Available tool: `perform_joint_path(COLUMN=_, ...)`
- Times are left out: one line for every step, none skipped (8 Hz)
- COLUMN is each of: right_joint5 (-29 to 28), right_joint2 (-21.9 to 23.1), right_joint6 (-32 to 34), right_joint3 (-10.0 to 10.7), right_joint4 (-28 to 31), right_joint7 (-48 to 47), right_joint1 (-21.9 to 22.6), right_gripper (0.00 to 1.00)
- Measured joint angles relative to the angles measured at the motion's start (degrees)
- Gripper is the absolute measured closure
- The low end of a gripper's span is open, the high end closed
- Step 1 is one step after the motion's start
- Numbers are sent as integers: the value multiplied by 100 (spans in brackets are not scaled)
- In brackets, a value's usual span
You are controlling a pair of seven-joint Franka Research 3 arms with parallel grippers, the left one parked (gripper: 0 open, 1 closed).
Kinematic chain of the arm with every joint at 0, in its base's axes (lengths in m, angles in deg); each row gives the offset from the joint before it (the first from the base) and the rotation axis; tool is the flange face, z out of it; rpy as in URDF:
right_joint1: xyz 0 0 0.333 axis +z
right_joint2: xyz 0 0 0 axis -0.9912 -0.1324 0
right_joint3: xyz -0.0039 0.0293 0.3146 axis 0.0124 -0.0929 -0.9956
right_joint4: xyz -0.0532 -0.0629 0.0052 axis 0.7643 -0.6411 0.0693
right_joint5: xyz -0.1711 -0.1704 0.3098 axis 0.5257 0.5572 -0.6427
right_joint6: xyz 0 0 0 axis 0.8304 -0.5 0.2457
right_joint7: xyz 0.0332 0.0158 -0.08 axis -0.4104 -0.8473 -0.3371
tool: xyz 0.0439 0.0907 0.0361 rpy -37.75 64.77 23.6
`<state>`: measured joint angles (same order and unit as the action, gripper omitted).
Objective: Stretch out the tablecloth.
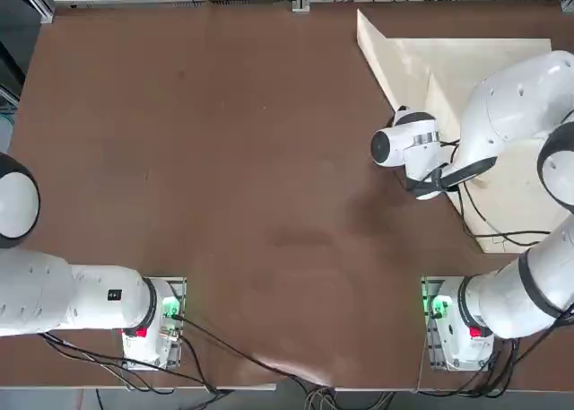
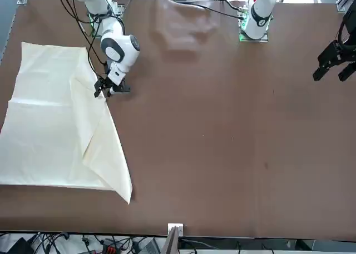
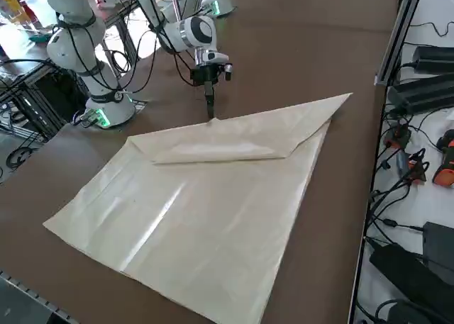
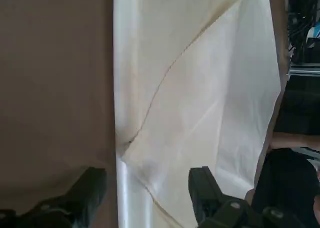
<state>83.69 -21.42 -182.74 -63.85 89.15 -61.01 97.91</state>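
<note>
Tablecloth [image 3: 206, 218], a thin cream sheet with a soft sheen and shallow creases, lies on the smooth brown table [image 3: 170, 83] beside the right gripper [image 4: 147, 193] and spreads off to the robot's right of it. Along the side nearest the tool, a long flap [image 3: 234, 136] is folded back over the sheet, narrowing to a pointed corner [image 1: 361, 20] well beyond the gripper, away from the arm bases. The fingers stand wide apart with nothing gripped, the folded edge running between them in the wrist view (whether they touch the cloth, I cannot tell). The white right arm [image 1: 511, 100] reaches over the cloth from the robot's right, bent at its joints, its gripper slanting down, black cables [image 3: 152, 58] looping alongside.
</note>
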Motion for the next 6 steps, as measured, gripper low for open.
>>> perform_joint_path(right_joint5=30, right_joint2=-9, right_joint6=-1, right_joint3=0, right_joint4=3, right_joint7=-4, right_joint1=0, right_gripper=3)
perform_joint_path(right_joint5=119, right_joint2=-36, right_joint6=-3, right_joint3=1, right_joint4=9, right_joint7=-58, right_joint1=0, right_gripper=3)
perform_joint_path(right_joint5=254, right_joint2=-99, right_joint6=-7, right_joint3=1, right_joint4=17, right_joint7=-174, right_joint1=0, right_gripper=4)
perform_joint_path(right_joint5=413, right_joint2=-184, right_joint6=-9, right_joint3=4, right_joint4=23, right_joint7=-333, right_joint1=0, right_gripper=4)
perform_joint_path(right_joint5=498, right_joint2=-239, right_joint6=-9, right_joint3=6, right_joint4=23, right_joint7=-425, right_joint1=0, right_gripper=6)
perform_joint_path(right_joint5=528, right_joint2=-247, right_joint6=-9, right_joint3=7, right_joint4=23, right_joint7=-446, right_joint1=0, right_gripper=7)
